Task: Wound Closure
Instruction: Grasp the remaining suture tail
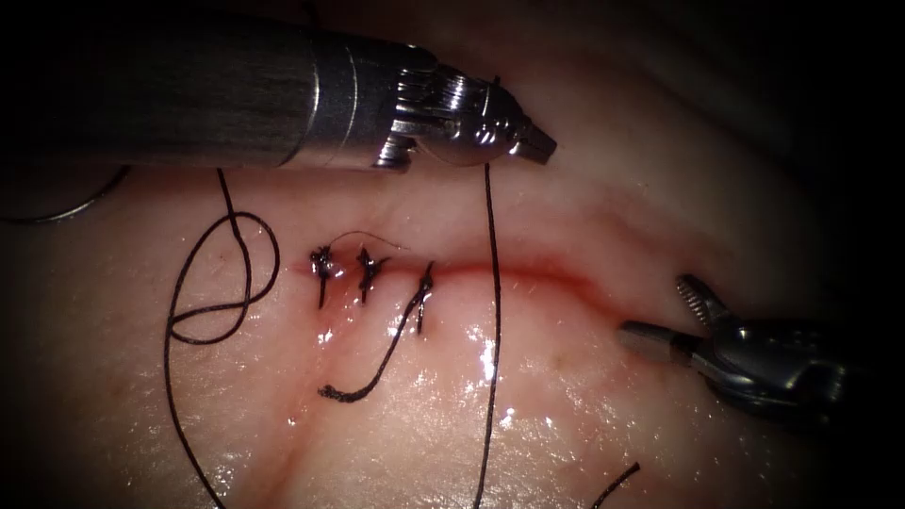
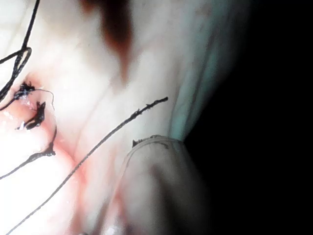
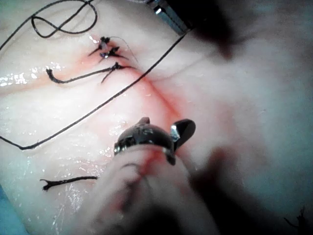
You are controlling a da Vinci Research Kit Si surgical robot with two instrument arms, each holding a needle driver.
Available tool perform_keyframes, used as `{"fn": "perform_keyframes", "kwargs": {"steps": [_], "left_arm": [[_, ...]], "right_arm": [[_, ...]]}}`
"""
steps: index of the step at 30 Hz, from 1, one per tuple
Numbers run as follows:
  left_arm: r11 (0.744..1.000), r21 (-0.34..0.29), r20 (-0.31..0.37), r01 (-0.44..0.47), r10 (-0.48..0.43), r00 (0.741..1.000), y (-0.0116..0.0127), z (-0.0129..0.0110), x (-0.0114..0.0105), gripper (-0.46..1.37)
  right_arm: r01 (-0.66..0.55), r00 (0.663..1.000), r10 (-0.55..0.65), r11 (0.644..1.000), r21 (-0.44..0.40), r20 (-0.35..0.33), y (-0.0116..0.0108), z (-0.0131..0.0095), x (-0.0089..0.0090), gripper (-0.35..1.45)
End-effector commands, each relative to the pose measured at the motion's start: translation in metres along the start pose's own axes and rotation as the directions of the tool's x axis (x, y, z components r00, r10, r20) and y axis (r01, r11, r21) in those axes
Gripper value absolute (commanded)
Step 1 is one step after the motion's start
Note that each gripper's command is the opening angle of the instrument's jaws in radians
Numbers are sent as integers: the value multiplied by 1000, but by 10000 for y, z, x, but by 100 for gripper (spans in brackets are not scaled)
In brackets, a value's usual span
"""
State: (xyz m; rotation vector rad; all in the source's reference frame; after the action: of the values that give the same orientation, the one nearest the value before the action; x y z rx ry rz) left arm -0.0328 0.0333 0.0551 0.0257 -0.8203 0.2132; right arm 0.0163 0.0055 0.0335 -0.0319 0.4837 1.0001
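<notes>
I see the needle point(image 1: 66, 209) lying loose at the far left on the tissue point(image 1: 584, 415). Three knots point(image 1: 368, 269) sit on the cut point(image 1: 528, 273). My left pincer point(image 1: 528, 137), together, holds nothing, above the thread point(image 1: 492, 330) lying across the cut. My right pincer point(image 1: 674, 316) stands apart, empty, at the cut's right end.

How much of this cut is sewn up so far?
Three knotted stitches close the cut's left part. The right part of the cut lies open. The left tool, jaws shut, is empty. The right tool is open, holding nothing. The needle rests at the far left.
</notes>
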Motion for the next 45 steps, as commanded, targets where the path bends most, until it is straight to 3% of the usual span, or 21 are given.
{"fn": "perform_keyframes", "kwargs": {"steps": [1,8,12,13,14,21,28,31,37,45], "left_arm": [[1000,-14,19,9,-9,1000,-1,-3,3,-35],[999,-27,161,18,-13,987,-22,-25,23,-35],[1000,2,278,13,-13,961,-40,-32,32,-35],[1000,12,307,7,-10,952,-45,-34,35,-24],[1000,20,328,3,-9,945,-48,-36,37,3],[997,55,429,-49,21,903,-60,-51,47,37],[993,85,438,-81,36,898,-72,-60,54,54],[984,131,415,-118,54,908,-92,-61,54,56],[975,147,413,-166,92,906,-128,-61,56,71],[968,142,455,-208,123,882,-150,-65,56,67]], "right_arm": [[0,1000,0,1000,0,0,0,0,0,70],[0,1000,0,1000,0,0,0,0,0,70],[0,1000,0,1000,0,0,0,0,0,70],[0,1000,0,1000,0,0,0,0,0,70],[0,1000,0,1000,0,0,0,0,0,70],[0,1000,0,1000,0,0,0,0,0,70],[0,1000,0,1000,0,0,0,0,0,70],[0,1000,0,1000,0,0,0,0,0,70],[0,1000,0,1000,0,0,0,0,0,70],[0,1000,0,1000,0,0,0,0,0,70]]}}
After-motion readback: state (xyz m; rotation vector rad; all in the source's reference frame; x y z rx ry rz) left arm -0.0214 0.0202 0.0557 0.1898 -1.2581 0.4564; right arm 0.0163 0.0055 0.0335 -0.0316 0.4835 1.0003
